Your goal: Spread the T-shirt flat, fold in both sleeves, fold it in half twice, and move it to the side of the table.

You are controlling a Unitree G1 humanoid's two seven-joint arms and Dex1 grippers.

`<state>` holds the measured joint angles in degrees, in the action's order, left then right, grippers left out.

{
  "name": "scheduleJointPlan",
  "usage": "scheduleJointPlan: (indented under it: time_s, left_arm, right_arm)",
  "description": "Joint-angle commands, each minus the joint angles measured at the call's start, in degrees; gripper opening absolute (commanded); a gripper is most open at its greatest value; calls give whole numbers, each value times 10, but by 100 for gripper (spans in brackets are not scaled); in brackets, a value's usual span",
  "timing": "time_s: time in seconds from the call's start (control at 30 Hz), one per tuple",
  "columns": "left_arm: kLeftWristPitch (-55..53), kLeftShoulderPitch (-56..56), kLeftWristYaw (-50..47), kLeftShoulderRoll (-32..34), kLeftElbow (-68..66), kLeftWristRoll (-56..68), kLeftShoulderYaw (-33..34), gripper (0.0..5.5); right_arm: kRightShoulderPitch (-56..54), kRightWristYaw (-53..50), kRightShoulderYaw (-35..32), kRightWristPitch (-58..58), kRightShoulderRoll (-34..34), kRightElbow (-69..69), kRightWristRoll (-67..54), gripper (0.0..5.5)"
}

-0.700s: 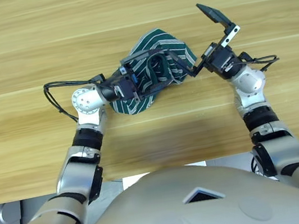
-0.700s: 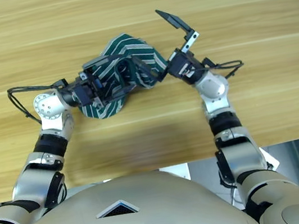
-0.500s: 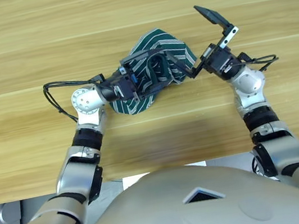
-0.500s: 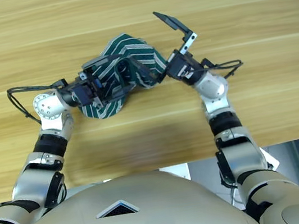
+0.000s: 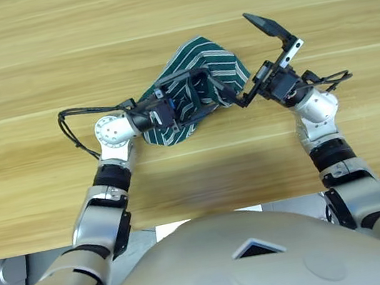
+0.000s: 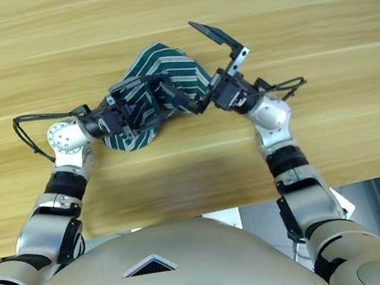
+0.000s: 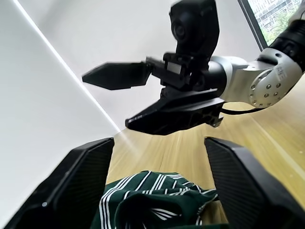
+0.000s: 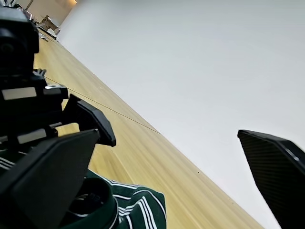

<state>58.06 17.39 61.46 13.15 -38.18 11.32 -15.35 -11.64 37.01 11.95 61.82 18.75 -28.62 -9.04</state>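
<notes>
Green cloth with white stripes, the T-shirt [image 5: 218,57] lies in a crumpled heap on the wooden desk [image 5: 52,48]. No sleeve or hem is laid out, so the step in hand looks to be the first one: spreading it flat.

The left fingers [image 7: 81,181] stand apart, hovering above the heap with no fabric between them and nothing pinched. The right fingers [image 5: 265,25] are spread very wide. The lower one reaches to the heap's edge just beside the left pair, though whether it touches the cloth is unclear. The upper one points up and away over bare wood. The two pairs sit close, almost tip to tip.

To do this well, each pair should probably close on a single layer at an outer edge, such as a hem corner or a shoulder. Gripping the thick of the bundle would likely catch several folds at once. With both holding, drawing them away from each other, low over the wood, should let the cloth open out. Working this close, the fingers risk knocking together or seizing the same fold, so separate grip spots matter.
</notes>
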Motion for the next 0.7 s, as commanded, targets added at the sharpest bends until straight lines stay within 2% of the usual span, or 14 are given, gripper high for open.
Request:
scheduleJointPlan:
  time_s: [0.03, 0.23, 0.4, 0.7]
  left_arm:
    - [9, 18, -15, 0, -24, -28, -6, 352]
    - [15, 20, -16, -3, -29, -35, -17, 352]
    - [-16, -4, 36, 3, 32, 43, -37, 352]
    - [-27, -12, 52, 5, 46, 58, -40, 352]
  right_arm:
    - [6, 13, 6, -8, 5, 26, -21, 540]
    - [3, 17, 2, -16, 4, 26, -25, 540]
    - [-3, 15, 2, -19, -3, 16, -14, 540]
    - [-8, 1, -3, -17, -10, -2, 15, 540]
